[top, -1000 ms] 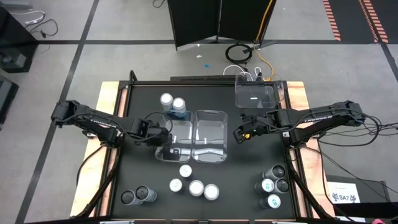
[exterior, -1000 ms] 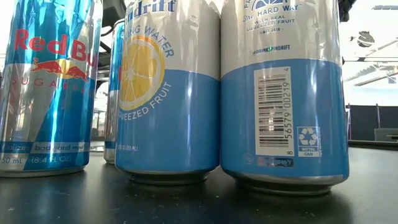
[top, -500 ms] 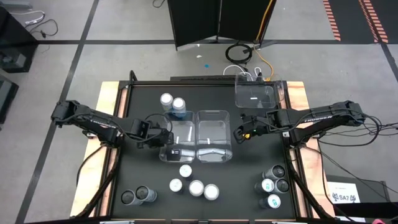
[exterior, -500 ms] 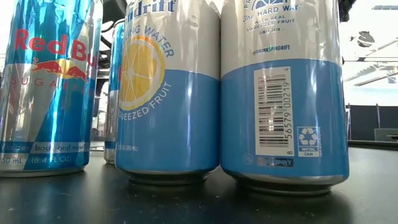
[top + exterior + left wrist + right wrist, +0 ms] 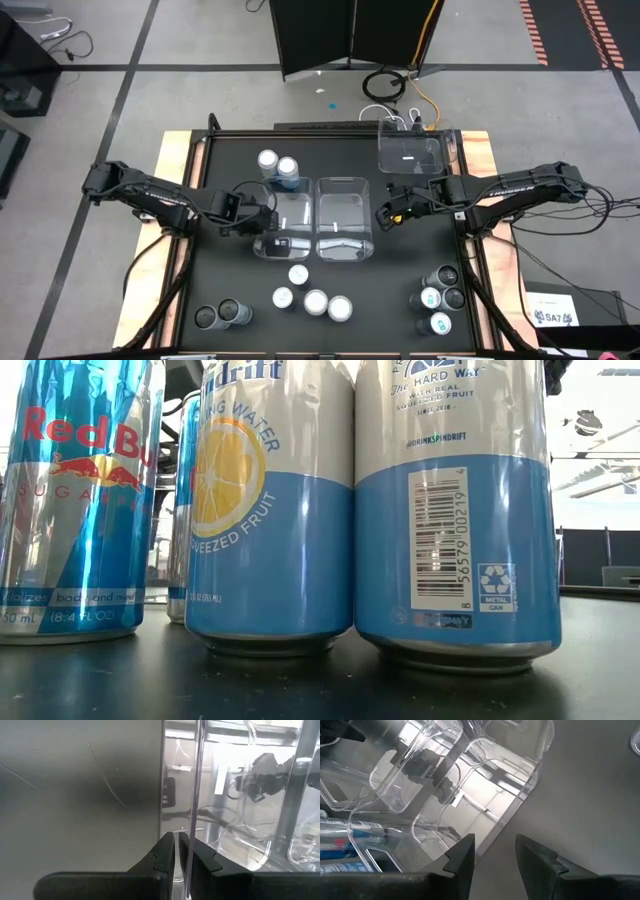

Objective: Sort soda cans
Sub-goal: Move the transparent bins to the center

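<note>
**My left claw pinching the wall of a clear bin, cans scattered around it**

I am gripping the thin side wall of the left clear rectangular plastic bin with my left gripper; in my left wrist view the two dark fingers are pressing together on the transparent wall, which is running up between them. My landmark is this bin, sitting at the middle of the black table.

Touching it on its right side is sitting a second clear plastic bin. A third clear bin is lying well apart, toward the far right corner of the table.

My right gripper is hovering just beside the second bin, on the side away from the landmark, with its fingers standing partly spread and holding nothing.

The soda cans are standing in groups around the landmark bin. Two silver-topped cans with blue bodies are standing just behind its far edge. Four white-topped cans are clustering near its front edge. Two dark grey cans are standing well apart at the front left corner. Four more cans, dark-topped and white-topped with teal marks, are grouping well apart at the front right. In the low view, pale blue-and-white cans and a shiny blue-and-silver can are filling the foreground.
</note>
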Available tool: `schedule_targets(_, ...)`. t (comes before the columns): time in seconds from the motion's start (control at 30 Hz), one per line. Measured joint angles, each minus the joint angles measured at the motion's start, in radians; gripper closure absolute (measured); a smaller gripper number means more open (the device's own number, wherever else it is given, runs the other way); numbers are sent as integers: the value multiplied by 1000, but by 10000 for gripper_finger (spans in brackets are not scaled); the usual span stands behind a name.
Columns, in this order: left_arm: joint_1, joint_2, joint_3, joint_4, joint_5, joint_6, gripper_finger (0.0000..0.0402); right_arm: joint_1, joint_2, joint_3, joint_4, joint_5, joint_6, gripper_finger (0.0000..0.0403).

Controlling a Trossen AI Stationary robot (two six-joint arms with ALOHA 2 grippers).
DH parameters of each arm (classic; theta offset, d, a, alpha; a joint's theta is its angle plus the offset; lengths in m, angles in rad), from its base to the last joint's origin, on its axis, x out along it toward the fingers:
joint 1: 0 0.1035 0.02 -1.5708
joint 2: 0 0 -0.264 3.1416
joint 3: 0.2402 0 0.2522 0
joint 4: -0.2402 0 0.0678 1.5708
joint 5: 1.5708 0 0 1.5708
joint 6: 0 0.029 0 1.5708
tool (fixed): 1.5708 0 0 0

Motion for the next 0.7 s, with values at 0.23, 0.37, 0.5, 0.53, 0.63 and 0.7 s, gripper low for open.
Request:
schedule_targets(0.23,0,0,0,23,0,-52,361,0,0,0,0,0,-4,268)
schedule_targets(0.37,0,0,0,25,-1,-53,361,0,0,0,0,0,-8,268)
schedule_targets(0.5,0,0,0,32,-1,-55,361,0,0,0,0,0,-12,268)
schedule_targets(0.53,0,0,0,37,-1,-55,361,0,0,0,0,-1,-15,268)
schedule_targets(0.63,0,0,0,42,-2,-55,361,0,0,0,0,-3,-22,268)
schedule_targets(0.7,0,0,0,43,-3,-55,356,0,0,0,0,-5,-26,268)
